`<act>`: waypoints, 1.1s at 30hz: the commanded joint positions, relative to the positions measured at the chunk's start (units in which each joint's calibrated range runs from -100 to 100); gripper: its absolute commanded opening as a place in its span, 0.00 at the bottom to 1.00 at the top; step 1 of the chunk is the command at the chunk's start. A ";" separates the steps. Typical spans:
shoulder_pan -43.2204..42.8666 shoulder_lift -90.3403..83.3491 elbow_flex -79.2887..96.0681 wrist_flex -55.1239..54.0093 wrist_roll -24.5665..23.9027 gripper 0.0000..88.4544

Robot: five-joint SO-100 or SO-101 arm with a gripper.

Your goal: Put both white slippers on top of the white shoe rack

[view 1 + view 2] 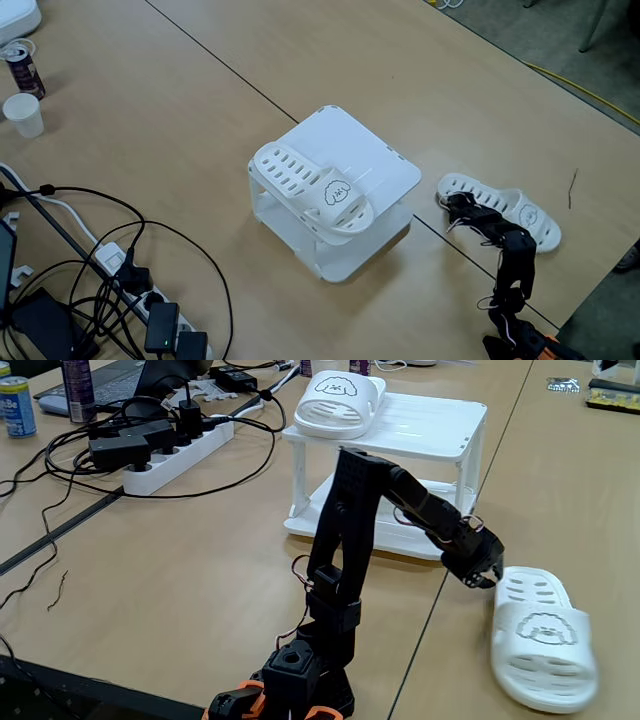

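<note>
Even, bright light; soft shadows; sharp.

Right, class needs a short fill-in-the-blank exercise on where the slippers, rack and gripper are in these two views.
1. One white slipper lies on the ____ of the white shoe rack.
2. The other white slipper lies on the ____, beside the rack.
3. The gripper is at that slipper's ____ end.
4. A white ____ strip lies among black cables.

Missing words: top; table; heel; power
</note>
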 commanded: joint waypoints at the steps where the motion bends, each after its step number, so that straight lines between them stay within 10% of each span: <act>1: 1.95 4.26 -8.58 -0.57 0.42 0.01; 20: 10.34 12.25 -24.28 -0.57 0.42 0.01; 33: 4.26 -12.15 -12.55 -0.40 0.42 0.13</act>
